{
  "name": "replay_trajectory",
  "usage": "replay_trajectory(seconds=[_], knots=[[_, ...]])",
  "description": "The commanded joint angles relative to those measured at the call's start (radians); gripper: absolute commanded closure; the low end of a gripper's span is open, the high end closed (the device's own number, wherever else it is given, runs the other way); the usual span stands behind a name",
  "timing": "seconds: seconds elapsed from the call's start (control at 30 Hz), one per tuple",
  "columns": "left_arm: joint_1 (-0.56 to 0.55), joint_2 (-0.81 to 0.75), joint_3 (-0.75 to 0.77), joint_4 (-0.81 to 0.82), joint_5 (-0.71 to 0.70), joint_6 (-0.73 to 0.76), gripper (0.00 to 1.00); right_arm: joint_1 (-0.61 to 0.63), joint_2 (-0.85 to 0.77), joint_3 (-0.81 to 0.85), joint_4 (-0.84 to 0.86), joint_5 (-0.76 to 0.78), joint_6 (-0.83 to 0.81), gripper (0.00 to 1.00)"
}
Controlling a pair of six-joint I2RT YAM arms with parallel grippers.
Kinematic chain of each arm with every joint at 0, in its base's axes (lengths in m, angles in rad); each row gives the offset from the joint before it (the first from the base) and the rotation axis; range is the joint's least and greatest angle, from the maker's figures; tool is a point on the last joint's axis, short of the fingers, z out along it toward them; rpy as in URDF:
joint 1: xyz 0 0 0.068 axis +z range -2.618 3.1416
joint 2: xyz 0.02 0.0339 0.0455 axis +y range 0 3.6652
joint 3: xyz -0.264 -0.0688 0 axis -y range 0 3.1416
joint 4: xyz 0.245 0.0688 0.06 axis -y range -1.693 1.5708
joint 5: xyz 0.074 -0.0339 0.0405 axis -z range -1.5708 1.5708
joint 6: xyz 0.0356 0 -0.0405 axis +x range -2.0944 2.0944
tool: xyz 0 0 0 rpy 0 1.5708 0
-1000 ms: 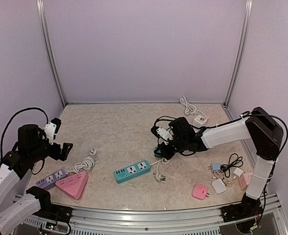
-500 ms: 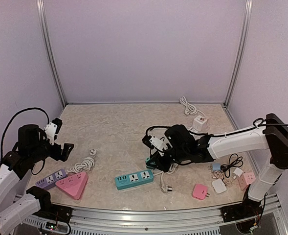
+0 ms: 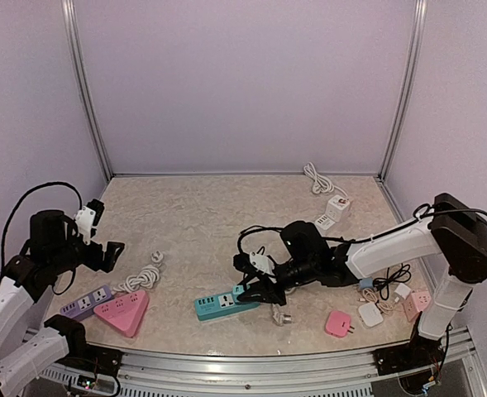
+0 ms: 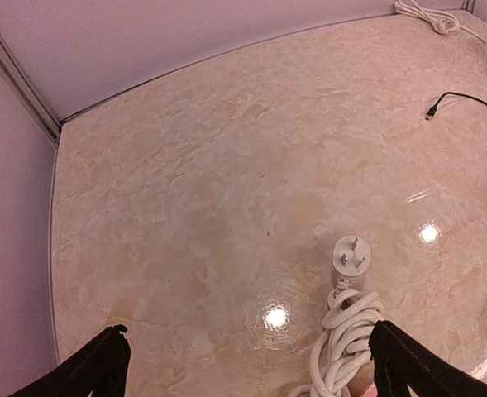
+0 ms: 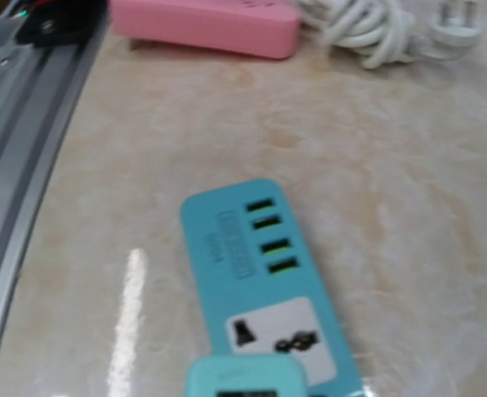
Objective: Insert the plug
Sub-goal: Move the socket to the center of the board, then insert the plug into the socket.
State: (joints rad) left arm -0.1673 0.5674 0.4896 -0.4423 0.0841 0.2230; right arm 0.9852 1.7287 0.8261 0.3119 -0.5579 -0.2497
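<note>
Right gripper [image 3: 248,288] jaws pinched narrowly on a small teal square plug [image 5: 245,377].
The plug sat at the socket end of the long teal plastic power strip [image 5: 264,273]; contact could not be told. Well left of that strip, the left gripper [image 4: 247,368] gaped fully, holding nothing.

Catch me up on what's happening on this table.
The right gripper is shut on a teal plug and holds it low over the socket end of the teal power strip. The plug does not look seated yet. The left gripper hangs open on the left side of the table, above a coiled white cable, touching nothing.
</note>
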Motion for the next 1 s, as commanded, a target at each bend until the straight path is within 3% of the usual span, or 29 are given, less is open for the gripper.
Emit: replay_trajectory(seconds=[0.0, 0.4, 0.97], knots=[[0.019, 0.011, 0.001, -0.005, 0.022, 0.011, 0.01, -0.008, 0.025, -0.016, -0.009, -0.049, -0.068, 1.00], [0.023, 0.028, 0.006, -0.003, 0.027, 0.013, 0.01, -0.059, -0.023, 0.036, -0.065, -0.087, -0.164, 1.00], [0.025, 0.029, 0.006, -0.004, 0.025, 0.015, 0.01, -0.097, 0.093, 0.045, -0.023, -0.148, -0.184, 1.00]])
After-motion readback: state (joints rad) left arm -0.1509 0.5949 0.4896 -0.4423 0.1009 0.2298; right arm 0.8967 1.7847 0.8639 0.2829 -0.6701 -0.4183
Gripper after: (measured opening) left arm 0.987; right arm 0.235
